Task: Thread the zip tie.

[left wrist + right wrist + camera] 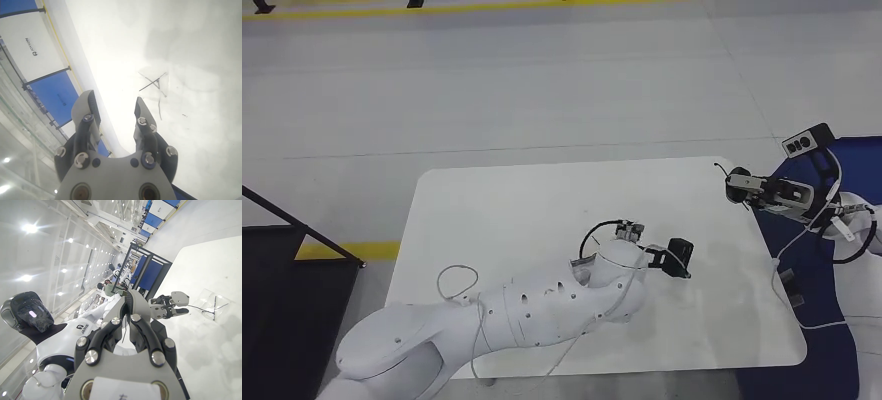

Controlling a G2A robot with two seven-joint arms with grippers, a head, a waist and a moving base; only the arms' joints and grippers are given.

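Note:
My right gripper (pixel 732 187) (pixel 129 298) hangs at the white table's (pixel 542 200) right edge, shut on a thin black zip tie (pixel 124 330) whose end sticks out past the fingers (pixel 718 168). My left gripper (pixel 679 257) (pixel 115 98) (pixel 181 306) hovers over the middle right of the table, open, with nothing between its fingers. Just beyond its fingertips lies a clear plastic bag (pixel 166 83) (pixel 223 302) flat on the table, with crossed black zip ties (pixel 153 83) (pixel 214 308) on it.
The table's rounded edge (pixel 83 62) runs close beside the left gripper. Blue-panelled partitions (pixel 151 262) stand on the floor past the table. Bare white tabletop (pixel 502 230) spreads to the left of the arms.

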